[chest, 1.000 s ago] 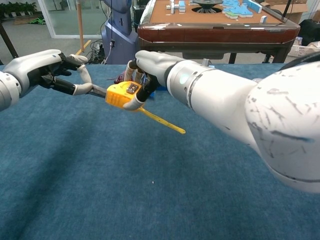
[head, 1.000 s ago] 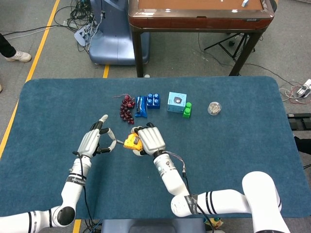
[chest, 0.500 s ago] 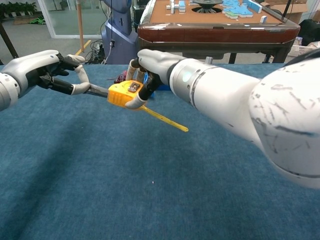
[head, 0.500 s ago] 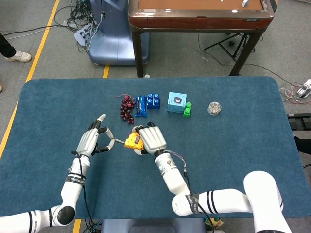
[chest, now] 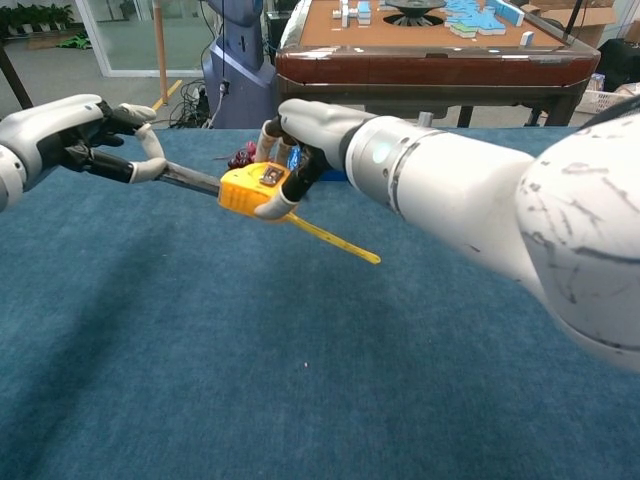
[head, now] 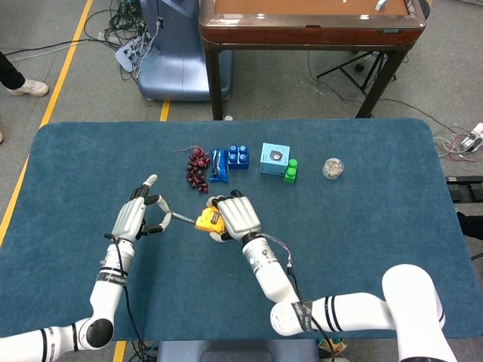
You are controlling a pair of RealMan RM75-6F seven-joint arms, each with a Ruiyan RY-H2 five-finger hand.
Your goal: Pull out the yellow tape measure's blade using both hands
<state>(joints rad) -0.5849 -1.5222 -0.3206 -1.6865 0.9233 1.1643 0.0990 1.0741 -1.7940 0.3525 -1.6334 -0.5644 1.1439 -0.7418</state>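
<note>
Over the blue table, mid-pull: blade drawn out further than half a second ago, hands now wider apart.

Nearest in the chest view, a yellow strap [chest: 335, 240] hangs from the yellow tape measure [chest: 253, 188], free end in the air. Right hand [chest: 300, 130] grips the case, fingers on its far side and thumb on its near side, case lifted off the table [head: 362, 219]. Blade [chest: 190, 179] runs dark and taut from the case to the left hand [chest: 75, 135], which has moved outward; exposed length has grown. Left hand pinches the blade tip between thumb and a fingertip, other fingers spread straight. Judgement: pull is working, more travel available. Beyond them: dark red grapes [head: 198, 169], blue blocks [head: 238, 155], a light-blue box [head: 275, 158], untouched.
</note>
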